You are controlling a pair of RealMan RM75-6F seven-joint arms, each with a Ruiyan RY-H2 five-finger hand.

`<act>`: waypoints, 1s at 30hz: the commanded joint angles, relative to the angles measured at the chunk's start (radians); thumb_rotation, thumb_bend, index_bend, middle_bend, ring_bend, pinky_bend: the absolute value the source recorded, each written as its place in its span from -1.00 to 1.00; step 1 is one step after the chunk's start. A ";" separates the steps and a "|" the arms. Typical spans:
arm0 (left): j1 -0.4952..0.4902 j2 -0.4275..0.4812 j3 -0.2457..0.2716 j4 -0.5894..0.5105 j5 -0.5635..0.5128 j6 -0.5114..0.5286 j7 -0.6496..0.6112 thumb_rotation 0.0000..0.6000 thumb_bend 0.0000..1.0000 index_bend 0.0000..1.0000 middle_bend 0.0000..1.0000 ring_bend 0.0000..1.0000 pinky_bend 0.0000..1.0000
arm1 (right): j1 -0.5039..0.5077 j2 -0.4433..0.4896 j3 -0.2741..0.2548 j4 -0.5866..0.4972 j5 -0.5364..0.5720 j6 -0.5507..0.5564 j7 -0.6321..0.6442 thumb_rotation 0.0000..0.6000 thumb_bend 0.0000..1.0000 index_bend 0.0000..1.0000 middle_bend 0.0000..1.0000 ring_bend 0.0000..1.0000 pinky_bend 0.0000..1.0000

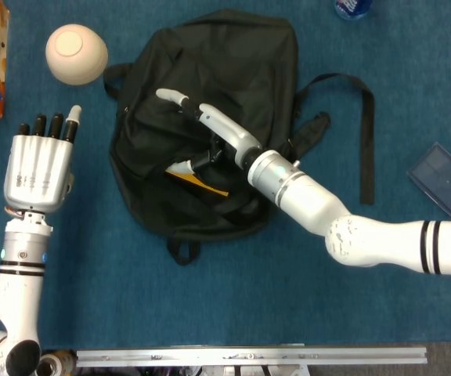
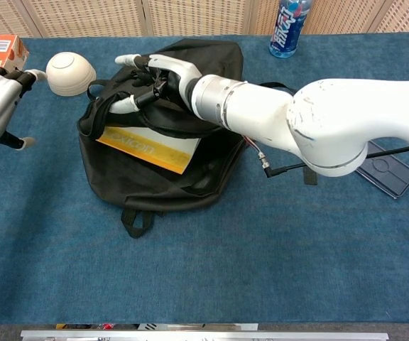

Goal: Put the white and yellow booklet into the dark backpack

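The right hand (image 2: 148, 78) lies over the mouth of the dark backpack (image 1: 233, 70), fingers stretched out and apart, resting on the upper flap of fabric; I cannot see anything pinched in it. The white and yellow booklet (image 2: 148, 144) sits just below that hand, tucked partly under the flap. From the chest view a broad yellow strip and some white cover show in the opening; from the head view only a small corner (image 1: 196, 178) shows beside the wrist. So it looks mostly in, but not fully swallowed by the bag.

The left hand (image 1: 37, 160) is well off to the side of the bag, flat and spread, holding nothing.

What could go wrong from here, as I judge it:
- If the right hand lifts away with fabric snagged on a finger, the flap may rise and drag the booklet back out.
- If the flap is let fall as it is, the booklet's near edge may stay outside the opening, since the bag lies flat and nothing tips the booklet deeper.
- A push on the booklet from the right hand alone could slide the whole soft bag along the blue table (image 2: 261, 249), because the left hand is not steadying it.
- The cream bowl (image 2: 70, 71) stands near the right fingertips; a wide sweep could knock it.
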 commanded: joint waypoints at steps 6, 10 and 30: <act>0.003 0.012 -0.003 0.004 -0.009 -0.006 -0.021 1.00 -1.00 -0.68 -0.40 -0.44 -0.08 | -0.006 0.057 -0.020 -0.033 -0.061 -0.017 0.004 1.00 -1.00 -1.00 -0.84 -1.00 -0.98; 0.004 0.014 -0.009 0.002 -0.012 -0.004 -0.027 1.00 -1.00 -0.68 -0.40 -0.44 -0.09 | -0.015 0.091 -0.021 -0.054 -0.075 -0.037 0.024 1.00 -1.00 -1.00 -0.86 -1.00 -0.99; 0.002 0.052 -0.023 -0.002 -0.009 -0.007 -0.080 1.00 -1.00 -0.69 -0.41 -0.45 -0.13 | -0.057 0.213 -0.081 -0.112 -0.174 -0.022 0.062 1.00 -1.00 -1.00 -0.87 -1.00 -0.99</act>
